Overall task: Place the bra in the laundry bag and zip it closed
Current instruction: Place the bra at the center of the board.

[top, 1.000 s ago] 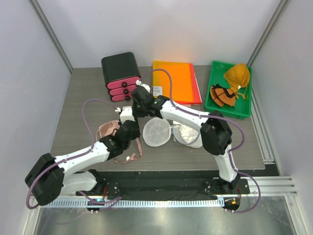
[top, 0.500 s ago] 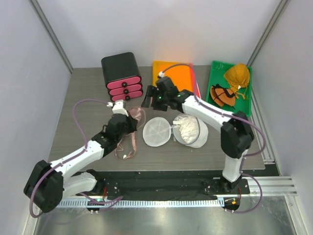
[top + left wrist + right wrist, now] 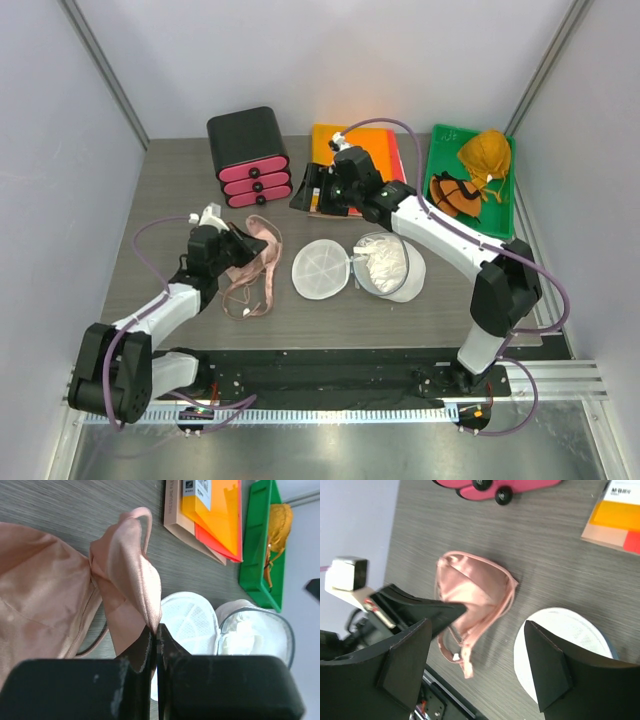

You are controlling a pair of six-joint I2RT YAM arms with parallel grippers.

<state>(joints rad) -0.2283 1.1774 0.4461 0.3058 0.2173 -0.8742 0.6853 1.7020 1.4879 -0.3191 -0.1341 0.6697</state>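
The pink bra [image 3: 255,265] lies partly on the table left of the laundry bag, one fold lifted. My left gripper [image 3: 237,243] is shut on that fold; in the left wrist view the fabric [image 3: 125,565] is pinched between the closed tips of the gripper [image 3: 156,630]. The laundry bag [image 3: 320,268] lies open as two white mesh domes, the right half [image 3: 390,265] showing a dark zipper rim. My right gripper [image 3: 312,190] hovers open and holds nothing behind the bag, near the folders. Below the right gripper [image 3: 477,625] are the bra [image 3: 475,590] and the bag's left half [image 3: 560,635].
A black box with pink drawers [image 3: 247,155] stands at the back left. Orange folders [image 3: 360,165] lie at the back centre. A green tray [image 3: 505,215] with orange garments sits at the back right. Cage walls close in both sides.
My left gripper has shut on the bra. The right gripper has opened and risen away toward the folders at the back.
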